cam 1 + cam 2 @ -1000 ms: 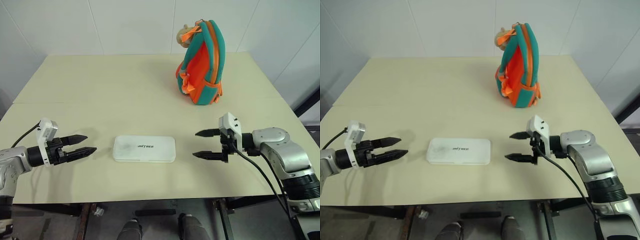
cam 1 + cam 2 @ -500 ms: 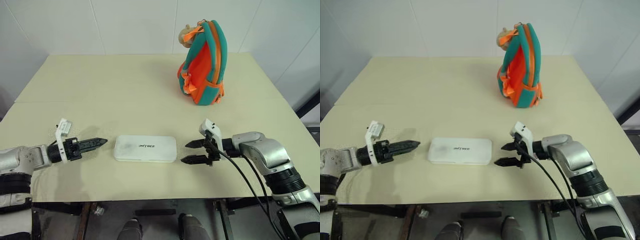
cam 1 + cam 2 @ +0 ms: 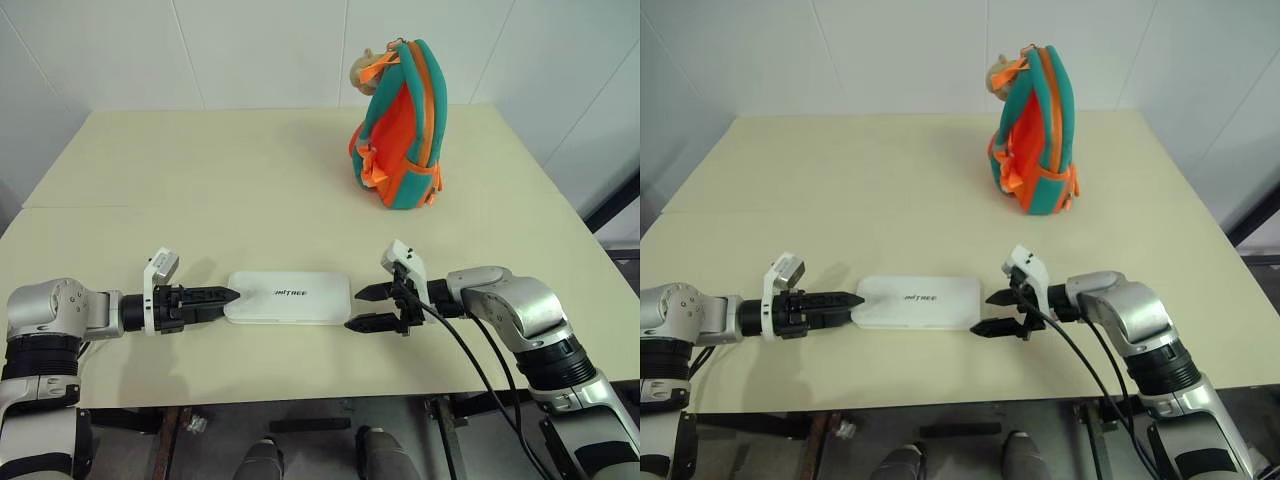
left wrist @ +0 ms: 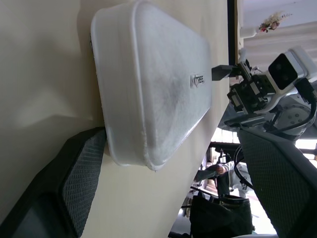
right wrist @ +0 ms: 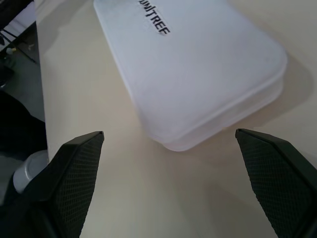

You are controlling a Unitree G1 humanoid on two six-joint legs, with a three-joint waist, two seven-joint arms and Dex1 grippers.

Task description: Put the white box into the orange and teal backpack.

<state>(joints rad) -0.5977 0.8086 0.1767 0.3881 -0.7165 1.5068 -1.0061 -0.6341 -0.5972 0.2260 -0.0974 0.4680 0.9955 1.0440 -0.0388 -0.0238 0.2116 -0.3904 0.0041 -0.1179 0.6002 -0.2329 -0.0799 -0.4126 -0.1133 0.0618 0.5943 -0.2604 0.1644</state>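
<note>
**Both grippers close in on the ends of the white box**

The left gripper, its two black fingers spread apart and holding nothing, reaches level over the bench with its tips at the left end of the flat white plastic box. The right gripper, also spread wide and empty, faces the box's right end, tips just beside it.

A second ago both grippers hung well out from the box; each has since come inward, and the left one has rolled about its own line. The box lies where it lay.

There is one white box, lying flat near the front edge of the cream bench, and one soft orange and teal backpack, standing upright toward the bench's far edge, just right of centre, well apart from the box.
</note>
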